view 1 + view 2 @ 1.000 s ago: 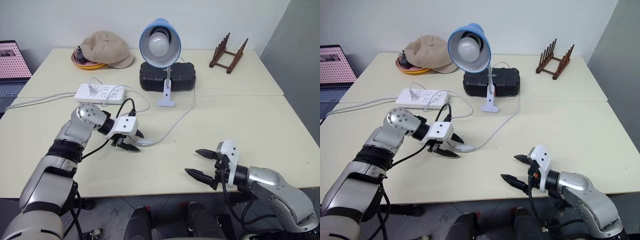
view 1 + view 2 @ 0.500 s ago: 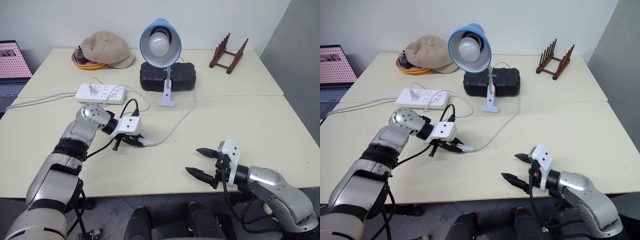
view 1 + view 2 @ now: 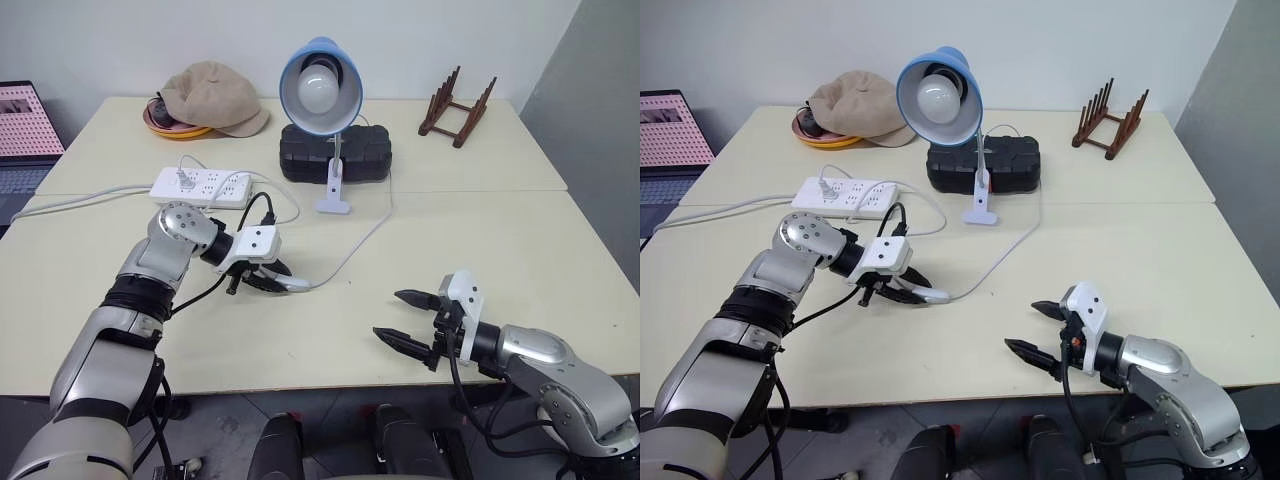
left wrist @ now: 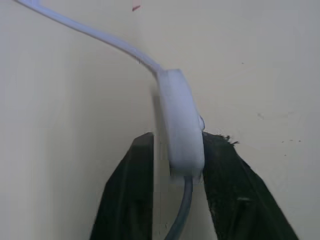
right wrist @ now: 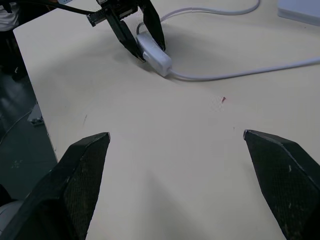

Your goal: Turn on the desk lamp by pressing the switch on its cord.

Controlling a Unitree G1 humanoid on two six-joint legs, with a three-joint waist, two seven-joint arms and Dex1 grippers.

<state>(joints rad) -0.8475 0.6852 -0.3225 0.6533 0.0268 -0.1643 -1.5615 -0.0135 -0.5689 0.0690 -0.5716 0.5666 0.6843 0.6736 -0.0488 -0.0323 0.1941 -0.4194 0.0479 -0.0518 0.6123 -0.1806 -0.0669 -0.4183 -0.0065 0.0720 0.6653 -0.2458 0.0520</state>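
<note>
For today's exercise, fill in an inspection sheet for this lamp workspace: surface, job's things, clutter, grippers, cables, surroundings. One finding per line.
Surface: cream table, two tops joined.
Job's things: desk lamp unlit; switch lying on the table, on the cord.
Clutter: cap over a dish, black case, wooden rack.
Grippers: left gripper straddling the switch, fingers either side; right gripper open, holding nothing.
Cables: power strip with white cable.
Surroundings: laptop at left.

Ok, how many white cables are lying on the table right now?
2: the cord runs from the desk lamp to the switch; the power strip cable trails off the table's left edge.
</note>
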